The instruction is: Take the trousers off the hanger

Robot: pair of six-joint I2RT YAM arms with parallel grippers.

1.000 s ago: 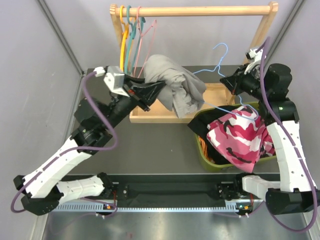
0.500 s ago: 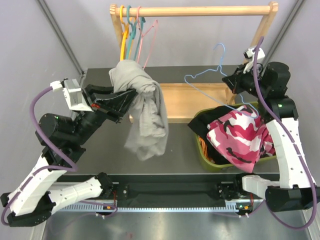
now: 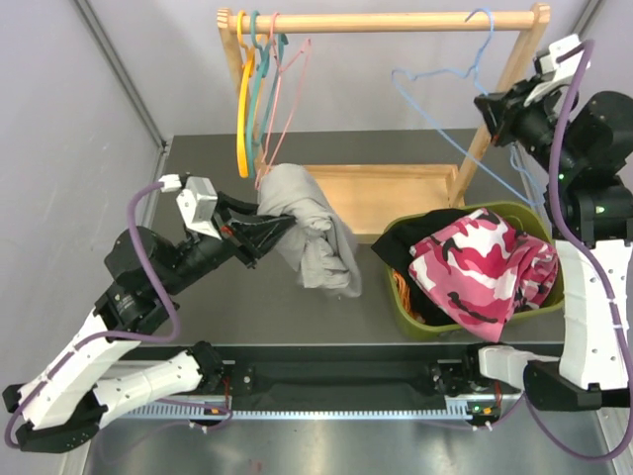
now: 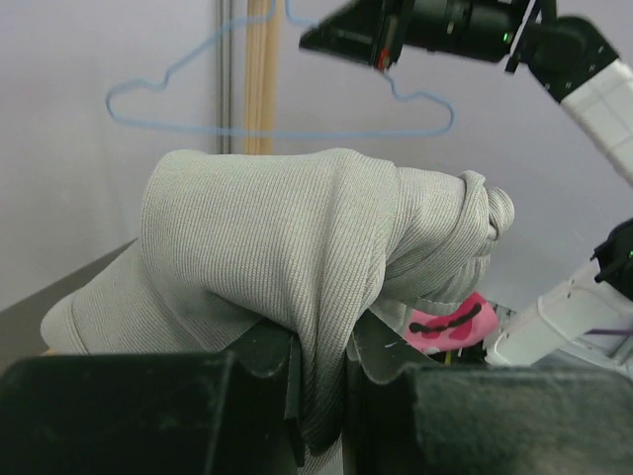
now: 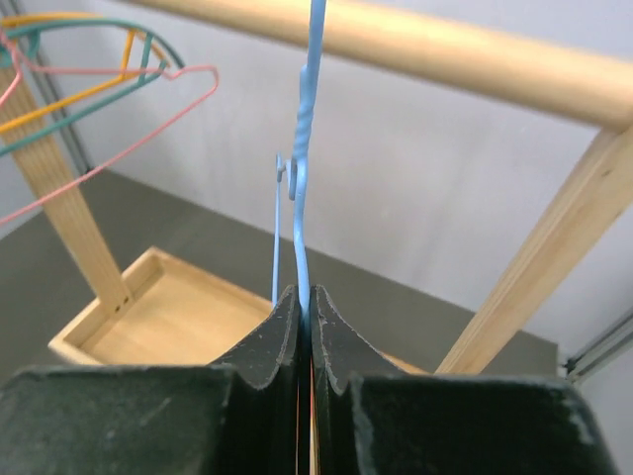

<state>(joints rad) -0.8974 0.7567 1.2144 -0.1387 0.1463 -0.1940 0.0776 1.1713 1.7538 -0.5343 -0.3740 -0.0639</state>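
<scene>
My left gripper is shut on the plain grey trousers, which hang bunched from its jaws over the table left of centre; they fill the left wrist view. My right gripper is shut on the bare blue wire hanger, holding it up by the wooden rail; its hook rises next to the rail in the right wrist view. The pink camouflage trousers lie on top in the green bin, with black cloth and orange cloth under them.
Yellow, teal and pink empty hangers hang at the rail's left end. The rack's wooden base tray sits behind the grey trousers. Grey walls close in on both sides.
My left gripper has drawn the grey trousers off the blue hanger and moved them left and toward me, then lowered them. My right gripper has lifted the empty blue hanger up to the rail.
</scene>
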